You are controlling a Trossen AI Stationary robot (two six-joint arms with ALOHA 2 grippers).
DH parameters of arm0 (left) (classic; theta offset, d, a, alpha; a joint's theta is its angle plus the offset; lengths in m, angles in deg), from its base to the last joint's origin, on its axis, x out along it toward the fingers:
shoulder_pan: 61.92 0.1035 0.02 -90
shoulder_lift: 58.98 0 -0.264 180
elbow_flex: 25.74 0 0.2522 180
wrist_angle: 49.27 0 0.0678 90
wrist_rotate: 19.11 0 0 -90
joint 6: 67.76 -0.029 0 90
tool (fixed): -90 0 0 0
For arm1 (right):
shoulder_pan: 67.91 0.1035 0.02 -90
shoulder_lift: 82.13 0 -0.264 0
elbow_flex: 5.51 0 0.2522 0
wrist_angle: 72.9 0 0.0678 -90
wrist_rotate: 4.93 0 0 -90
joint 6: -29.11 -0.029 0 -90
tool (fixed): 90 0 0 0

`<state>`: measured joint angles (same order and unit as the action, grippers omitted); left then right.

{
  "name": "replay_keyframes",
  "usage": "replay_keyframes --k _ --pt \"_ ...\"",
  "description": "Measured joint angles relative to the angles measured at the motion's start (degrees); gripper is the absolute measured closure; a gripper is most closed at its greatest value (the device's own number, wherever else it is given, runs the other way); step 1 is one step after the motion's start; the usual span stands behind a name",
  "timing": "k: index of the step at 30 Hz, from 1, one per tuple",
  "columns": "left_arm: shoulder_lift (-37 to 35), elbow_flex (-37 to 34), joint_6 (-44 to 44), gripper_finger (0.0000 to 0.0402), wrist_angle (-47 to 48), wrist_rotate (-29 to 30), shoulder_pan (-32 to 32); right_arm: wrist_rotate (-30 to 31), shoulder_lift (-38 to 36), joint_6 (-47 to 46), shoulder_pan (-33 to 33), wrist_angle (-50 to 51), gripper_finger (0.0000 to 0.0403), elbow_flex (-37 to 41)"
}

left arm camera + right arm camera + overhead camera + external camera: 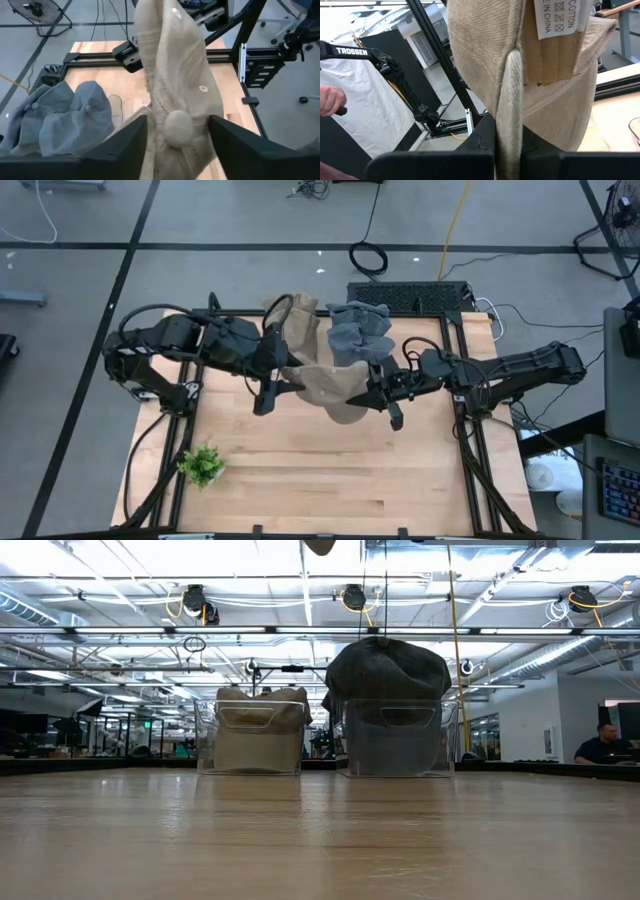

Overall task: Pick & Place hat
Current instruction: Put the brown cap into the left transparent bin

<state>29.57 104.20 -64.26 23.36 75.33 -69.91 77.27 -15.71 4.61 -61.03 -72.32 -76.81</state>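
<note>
I logged a light wooden surface (330, 470) on a black frame, a small green plant (202, 465) near its front left corner, two clear bins at the far edge holding tan hats (258, 730) and grey hats (390, 705), in an open workshop with ceiling ducts. I had the tan hat (325, 385) aloft over mid-surface, stretched between both arms: left gripper (175, 137) closing on its crown, right gripper (509, 145) clenched on its brim. Hat: ribbed beige cloth, top button, eyelets, sewn label.

i see a pale wooden table (330, 470) on grey floor (230, 210) crossed by dark tape lines, cables trailing; beyond it an open hall with ceiling pipes (300, 632) and bright overhead lights.
</note>
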Motion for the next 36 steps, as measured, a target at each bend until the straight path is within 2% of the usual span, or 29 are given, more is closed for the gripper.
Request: replay_keyframes --k 9,15,22,26,32,36 --pt "0.0 0.0 -0.5 0.0292 0.0 -0.1 0.8 0.0 0.0 0.7 0.0 1.8 0.0403 0.0" --pt "0.0 0.0 -2.6 0.0386 0.0 -0.5 1.0 0.3 0.0 1.1 0.0 2.2 0.0398 0.0" --pt "0.0 0.0 -8.2 0.0391 0.0 -1.2 1.3 0.1 -0.2 -0.2 0.0 1.8 0.0373 0.0" --pt "-0.8 0.0 -10.6 0.0391 2.3 -1.0 3.3 -1.1 -2.8 -1.6 -0.1 5.6 0.0338 0.0" --pt "-2.6 0.1 -16.2 0.0391 4.8 -0.1 6.8 2.4 -9.4 -0.8 -0.1 13.0 0.0273 0.0" --pt "-3.2 0.0 -22.4 0.0391 7.4 2.0 8.0 5.4 -13.4 2.2 -0.1 14.6 0.0254 0.0"
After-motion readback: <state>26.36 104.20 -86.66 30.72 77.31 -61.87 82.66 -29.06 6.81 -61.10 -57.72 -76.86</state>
